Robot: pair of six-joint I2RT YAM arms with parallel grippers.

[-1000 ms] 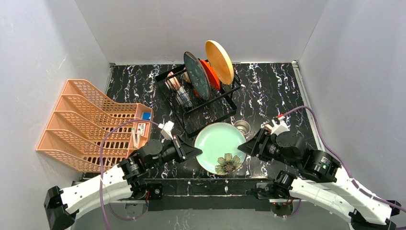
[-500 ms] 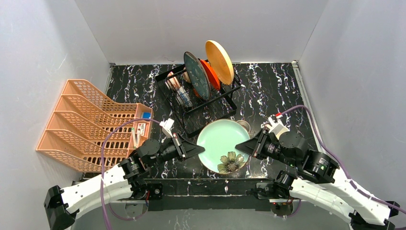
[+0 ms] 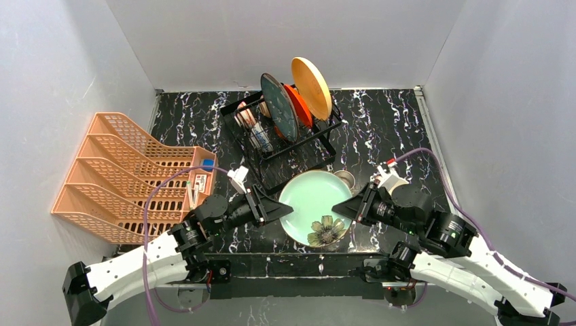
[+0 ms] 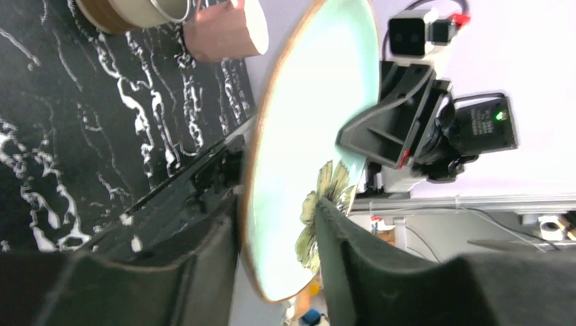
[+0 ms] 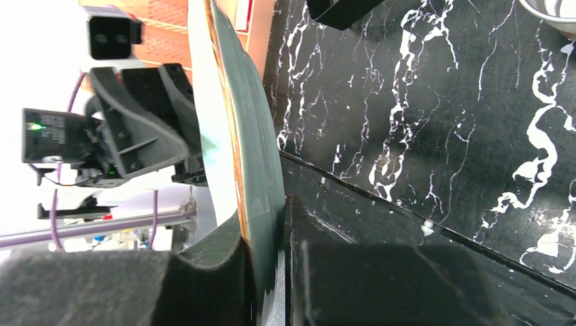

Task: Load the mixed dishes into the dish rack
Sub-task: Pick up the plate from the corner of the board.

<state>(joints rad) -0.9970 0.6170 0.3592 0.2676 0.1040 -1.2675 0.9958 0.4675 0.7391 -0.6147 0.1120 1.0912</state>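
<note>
Closing in, the right gripper [image 3: 337,208] has clamped its narrow jaws on the rim of the pale green round ceramic plate with a flower print [image 3: 309,200], which sits tilted between both grippers. Opposite, the left gripper [image 3: 288,209] has slackened, jaws slightly apart astride the rim. Beyond both stands the black wire dish rack [image 3: 334,129].

No text, number or brand can be read in any view. A small white card [image 3: 200,182] with red marks stands in the orange lattice rack [image 3: 122,170], but its print is too small to read.
</note>
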